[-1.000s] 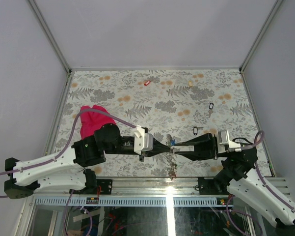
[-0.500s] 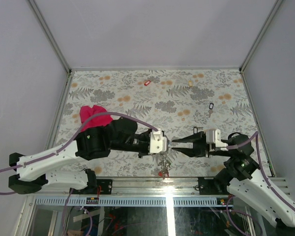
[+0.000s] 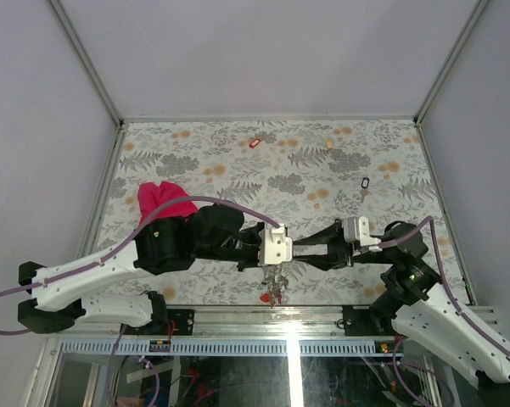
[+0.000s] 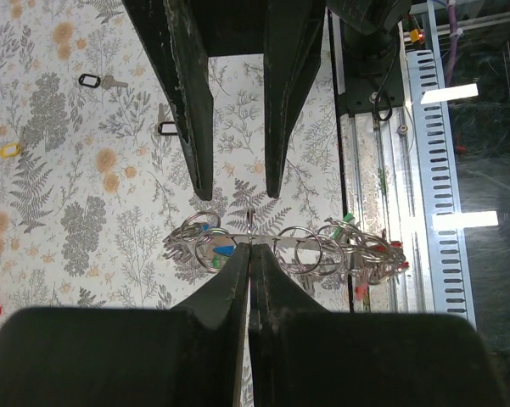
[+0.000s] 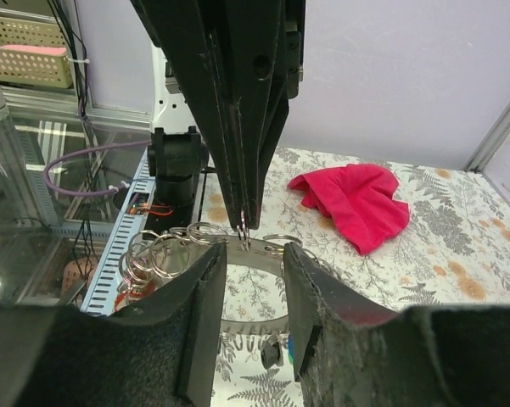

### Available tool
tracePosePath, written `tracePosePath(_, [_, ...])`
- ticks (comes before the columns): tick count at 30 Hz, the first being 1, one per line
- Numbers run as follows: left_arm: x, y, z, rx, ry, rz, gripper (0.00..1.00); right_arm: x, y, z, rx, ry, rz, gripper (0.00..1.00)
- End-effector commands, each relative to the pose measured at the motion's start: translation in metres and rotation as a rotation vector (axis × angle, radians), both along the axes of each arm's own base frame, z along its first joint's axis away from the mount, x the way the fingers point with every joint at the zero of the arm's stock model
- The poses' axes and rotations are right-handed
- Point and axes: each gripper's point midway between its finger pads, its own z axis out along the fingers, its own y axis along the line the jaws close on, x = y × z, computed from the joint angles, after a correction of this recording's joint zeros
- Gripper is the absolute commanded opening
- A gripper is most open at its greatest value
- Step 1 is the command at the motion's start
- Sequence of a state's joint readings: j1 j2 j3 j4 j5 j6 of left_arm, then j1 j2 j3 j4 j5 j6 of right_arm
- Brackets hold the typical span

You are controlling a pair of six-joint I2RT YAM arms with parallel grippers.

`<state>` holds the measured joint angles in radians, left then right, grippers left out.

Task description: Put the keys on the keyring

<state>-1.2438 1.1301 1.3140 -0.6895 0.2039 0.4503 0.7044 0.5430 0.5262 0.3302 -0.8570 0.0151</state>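
Note:
My left gripper (image 3: 277, 252) is shut on the top edge of the keyring (image 4: 282, 241), a thin grey band held above the table's near edge. Small rings and keys with red, green and blue tags (image 4: 362, 253) hang from it and dangle low in the top view (image 3: 273, 290). My right gripper (image 3: 300, 252) is open and faces the left one. Its fingertips stop just short of the keyring band (image 5: 259, 256) without gripping it. In the right wrist view the left gripper (image 5: 243, 222) pinches the ring from above. The right gripper (image 4: 236, 182) shows open in the left wrist view.
A magenta cloth (image 3: 163, 206) lies at the left, partly under the left arm. Loose keys lie on the patterned table: red tag (image 3: 255, 142), cream tag (image 3: 329, 144), black tag (image 3: 364, 183), another black tag (image 4: 166, 128). The metal rail (image 3: 288, 315) borders the near edge.
One second ago both grippers met at the ring. The right gripper was already open and moved left toward it. The left gripper shifted slightly, still holding the ring.

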Motion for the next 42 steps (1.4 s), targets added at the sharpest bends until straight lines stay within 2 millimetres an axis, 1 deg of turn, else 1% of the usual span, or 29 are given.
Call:
tracePosePath(1, [0.007, -0.007, 0.028, -0.08, -0.045, 0.018, 0.0, -0.005, 0.002, 0.025, 0.054, -0.048, 0.035, 0.4])
tracePosePath(7, [0.007, -0.007, 0.029, -0.083, -0.041, 0.025, 0.0, -0.002, 0.006, 0.02, 0.043, -0.031, 0.044, 0.39])
tracePosePath(21, [0.011, -0.008, 0.028, -0.085, -0.044, 0.045, 0.0, 0.004, 0.013, 0.014, 0.028, -0.011, 0.049, 0.27])
tracePosePath(28, [0.011, -0.008, 0.029, -0.095, -0.037, 0.052, 0.0, 0.007, 0.018, 0.008, 0.013, -0.006, 0.051, 0.25])
tracePosePath(30, [0.01, -0.009, 0.029, -0.096, -0.036, 0.051, 0.0, 0.007, 0.02, 0.007, 0.01, -0.008, 0.052, 0.22])
tracePosePath(32, [0.011, -0.008, 0.029, -0.097, -0.033, 0.055, 0.0, 0.008, 0.021, 0.008, 0.012, -0.01, 0.052, 0.17])
tracePosePath(34, [0.011, -0.008, 0.031, -0.102, -0.034, 0.057, 0.0, 0.008, 0.022, 0.008, 0.013, -0.011, 0.054, 0.07])
tracePosePath(36, [0.011, -0.008, 0.031, -0.109, -0.032, 0.06, 0.0, 0.009, 0.023, 0.009, 0.016, -0.013, 0.05, 0.01])
tracePosePath(39, [0.011, -0.007, 0.035, -0.126, -0.028, 0.068, 0.0, 0.009, 0.021, 0.01, 0.023, -0.031, 0.034, 0.0])
tracePosePath(40, [0.01, -0.007, 0.036, -0.136, -0.025, 0.067, 0.02, 0.01, 0.02, 0.012, 0.031, -0.046, 0.021, 0.0])
tracePosePath(42, [0.01, -0.005, 0.042, -0.17, -0.02, 0.081, 0.14, 0.01, 0.016, 0.019, 0.061, -0.08, -0.002, 0.0])
